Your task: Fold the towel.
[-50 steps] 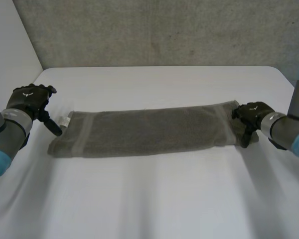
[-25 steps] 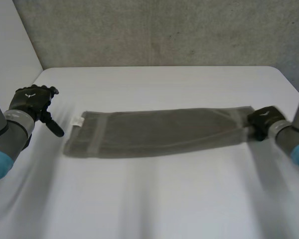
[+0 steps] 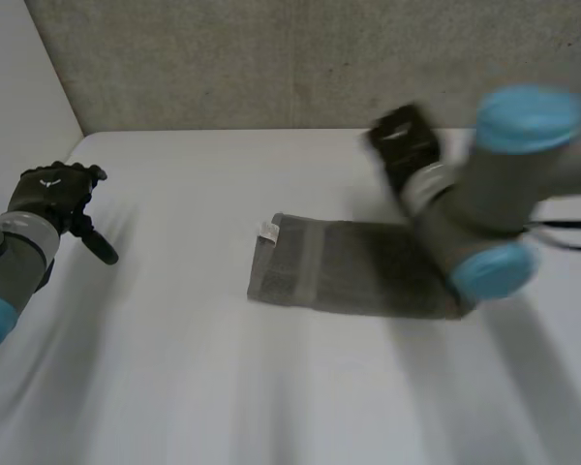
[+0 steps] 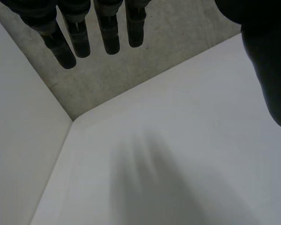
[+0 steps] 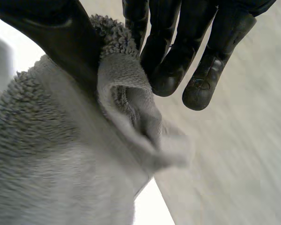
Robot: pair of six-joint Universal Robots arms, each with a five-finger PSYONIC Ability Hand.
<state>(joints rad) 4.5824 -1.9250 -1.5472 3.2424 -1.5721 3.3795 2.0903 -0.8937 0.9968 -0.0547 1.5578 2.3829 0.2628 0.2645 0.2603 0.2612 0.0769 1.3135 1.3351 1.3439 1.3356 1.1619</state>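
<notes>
Fingers (image 5: pixel 168 70) and thumb of the right hand (image 3: pixel 405 145) pinch one end of the towel (image 3: pixel 339 276), held up at 1 o'clock; the rest lies mid-way across the desk (image 3: pixel 223 387). The left hand (image 3: pixel 50 199) hangs at 9 o'clock, fingers straight and empty. This looks like the halving fold; next, lay the held end squarely over the towel's 9 o'clock end.

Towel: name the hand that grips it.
The right hand: its thumb and fingers pinch an edge of the towel. The left hand hangs open, apart from the towel.
</notes>
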